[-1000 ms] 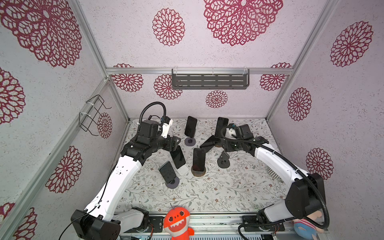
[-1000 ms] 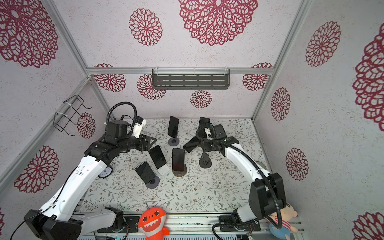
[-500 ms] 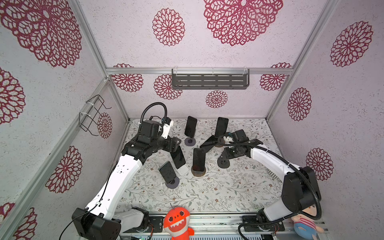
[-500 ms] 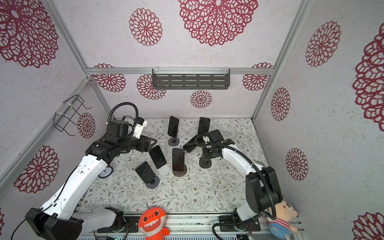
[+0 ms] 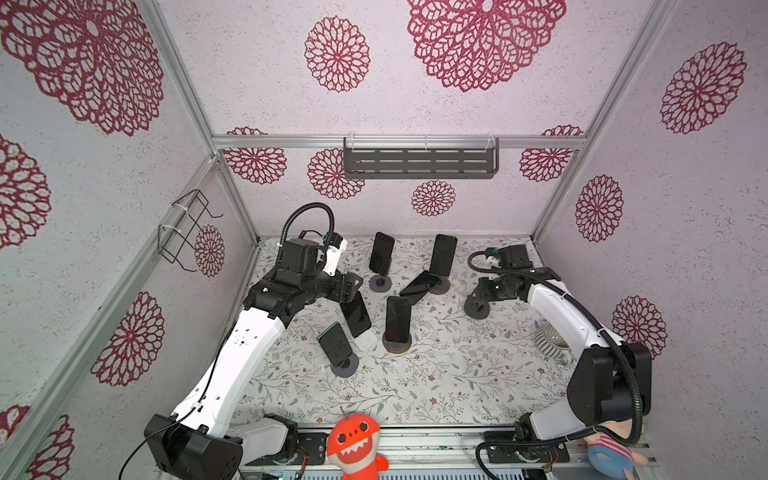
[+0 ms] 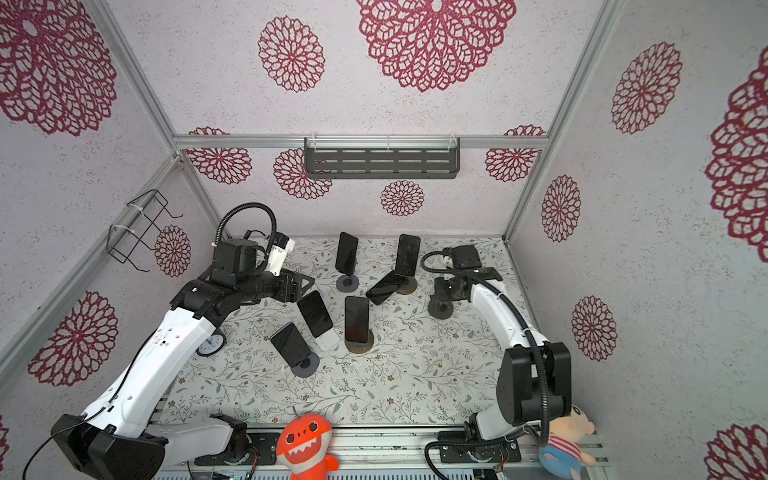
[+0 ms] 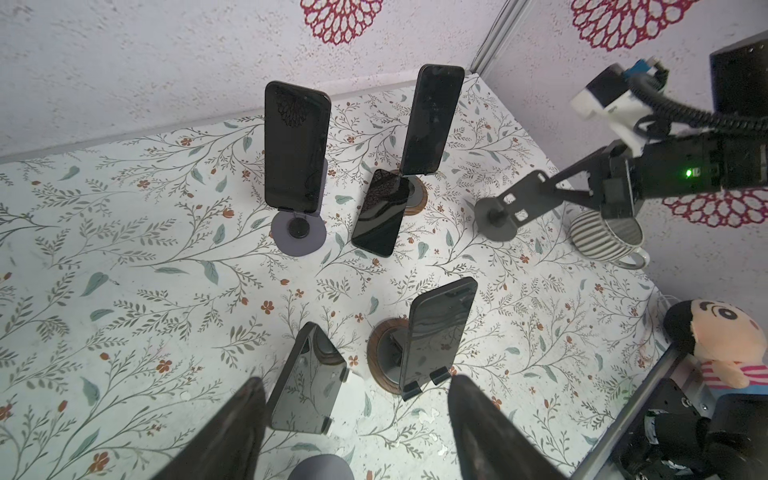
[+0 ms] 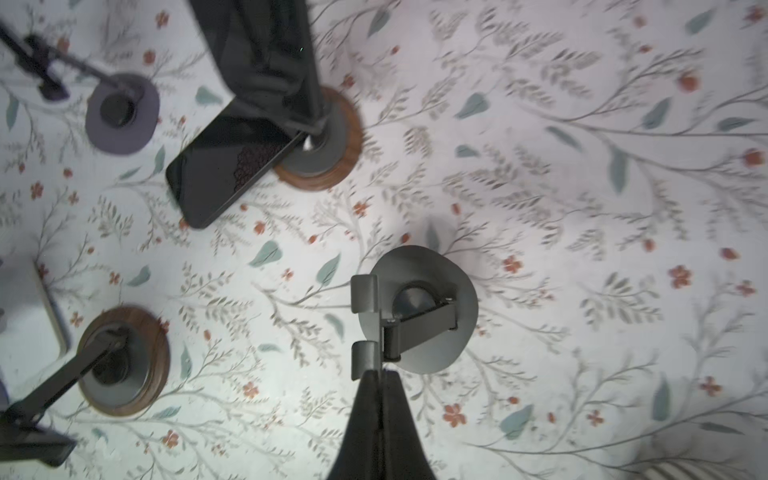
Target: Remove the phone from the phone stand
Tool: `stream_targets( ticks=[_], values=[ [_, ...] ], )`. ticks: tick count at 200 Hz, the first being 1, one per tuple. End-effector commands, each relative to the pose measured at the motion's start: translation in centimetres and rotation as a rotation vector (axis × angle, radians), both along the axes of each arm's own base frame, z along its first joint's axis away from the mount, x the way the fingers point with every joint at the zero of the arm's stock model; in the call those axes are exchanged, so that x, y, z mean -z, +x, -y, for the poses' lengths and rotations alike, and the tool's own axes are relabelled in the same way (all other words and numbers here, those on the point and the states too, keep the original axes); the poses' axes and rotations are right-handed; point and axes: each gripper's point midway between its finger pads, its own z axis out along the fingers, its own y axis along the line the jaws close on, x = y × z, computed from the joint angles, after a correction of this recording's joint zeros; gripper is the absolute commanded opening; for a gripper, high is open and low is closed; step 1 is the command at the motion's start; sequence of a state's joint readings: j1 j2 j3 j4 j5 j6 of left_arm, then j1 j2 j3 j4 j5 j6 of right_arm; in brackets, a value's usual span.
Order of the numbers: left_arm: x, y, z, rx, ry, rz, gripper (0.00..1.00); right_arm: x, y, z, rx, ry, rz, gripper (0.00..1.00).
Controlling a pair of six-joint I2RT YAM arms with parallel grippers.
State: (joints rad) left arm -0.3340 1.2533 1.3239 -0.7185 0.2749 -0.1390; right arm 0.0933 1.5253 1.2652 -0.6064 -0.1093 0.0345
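On the flower-patterned table [image 5: 436, 386], the loose phone [image 5: 419, 283] is off any stand. It lies low near the back edge, glossy face up, with its far end propped on the wood-rimmed base [image 5: 443, 287] of a stand that carries the rear phone [image 5: 443, 254] upright. Beside it, toward the right edge, the empty stand [image 5: 476, 308] shows a bare cradle. The right gripper [image 8: 380, 374] hangs at that cradle's lip, jaws nearly shut, gripping its thin metal. Left of the table's middle, the left gripper [image 7: 355, 380] hovers with jaws wide apart over the top edge of the tilted phone [image 5: 358, 316] on a white stand [image 5: 368, 343], gripping nothing. The back-left phone [image 5: 381, 253], the middle phone [image 5: 397, 319] and the front phone [image 5: 334, 344] each sit on a stand. A striped mug [image 5: 549, 338] sits by the right edge.
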Motion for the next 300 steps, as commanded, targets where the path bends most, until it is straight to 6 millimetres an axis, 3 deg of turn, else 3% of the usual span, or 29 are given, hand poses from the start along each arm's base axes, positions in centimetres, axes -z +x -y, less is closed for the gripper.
stream_targets(
  ticks=[1,24,63,88,117,139,167,197,224,250,266,285,300],
  values=[
    [-1.8,0.4,0.5,0.009,-0.024,0.044,0.73,-2.4,4.1,3.5,0.024,0.013,0.105,0.0],
    [-2.0,-0.3,0.5,0.011,-0.034,0.033,0.73,-1.6,7.6,6.1,0.027,0.007,0.092,0.0],
    [-2.1,-1.2,-0.1,-0.005,-0.026,0.034,0.74,0.2,12.7,8.3,0.021,0.021,0.089,0.0],
    [-2.3,-1.5,-0.2,-0.007,-0.038,0.033,0.74,0.9,14.7,8.6,0.009,0.036,0.095,0.0],
    [-2.4,-1.9,-0.3,-0.009,-0.033,0.037,0.74,1.9,15.2,8.7,0.01,0.057,0.068,0.0],
    [-2.3,-2.0,-0.5,-0.013,-0.025,0.034,0.74,2.2,14.9,8.9,0.025,0.066,0.054,0.0],
    [-2.0,-2.1,-0.6,-0.012,-0.019,0.039,0.74,1.7,14.5,9.1,0.041,0.09,0.056,0.41],
    [-1.9,-1.8,-0.3,0.002,-0.014,0.034,0.75,-0.3,13.7,9.6,0.058,0.08,0.075,0.59],
    [-2.2,-1.7,-0.2,0.012,-0.008,0.039,0.76,-4.4,12.2,11.1,0.154,0.051,0.157,0.64],
    [-2.3,-1.5,0.1,0.035,0.003,0.044,0.78,-8.6,9.3,11.8,0.237,0.026,0.291,0.64],
    [-2.2,-1.5,0.2,0.056,0.02,0.035,0.79,-10.0,7.0,11.7,0.27,0.03,0.328,0.62],
    [-1.9,-1.2,0.2,0.073,0.045,0.038,0.81,-10.9,4.4,10.0,0.284,0.086,0.363,0.6],
    [-1.6,-0.8,0.2,0.074,0.062,0.038,0.82,-10.7,2.5,7.3,0.27,0.107,0.375,0.58]
  ],
)
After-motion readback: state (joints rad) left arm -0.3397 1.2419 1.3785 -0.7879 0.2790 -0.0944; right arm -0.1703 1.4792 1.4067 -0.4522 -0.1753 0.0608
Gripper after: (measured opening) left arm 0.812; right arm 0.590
